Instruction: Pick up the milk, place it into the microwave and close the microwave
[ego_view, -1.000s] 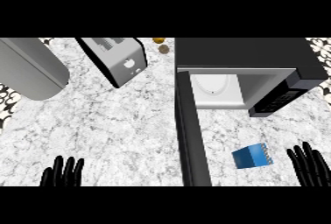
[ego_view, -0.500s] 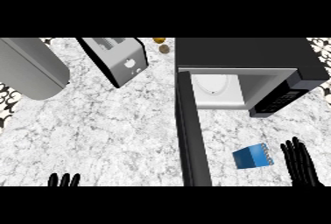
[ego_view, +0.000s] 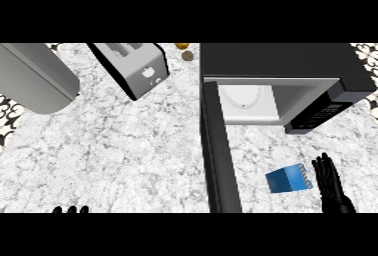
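Observation:
The milk (ego_view: 289, 179) is a small blue carton standing on the marble counter in front of the microwave (ego_view: 284, 80). The microwave is black, its white inside showing, and its door (ego_view: 219, 150) hangs open, stretching toward me as a dark strip left of the carton. My right hand (ego_view: 330, 184) is open, fingers straight and pointing away from me, just right of the carton and a little apart from it. Only the fingertips of my left hand (ego_view: 71, 209) show at the lower left edge.
A silver toaster (ego_view: 134, 67) stands at the back, left of the microwave. A large grey rounded appliance (ego_view: 33, 76) fills the back left corner. Two small brown round things (ego_view: 184, 51) lie between toaster and microwave. Bare marble (ego_view: 118, 150) spreads across the middle left.
My right hand has moved up and left, closer to the blue carton. My left hand has sunk toward the lower edge until only fingertips show. The carton and microwave have not moved.

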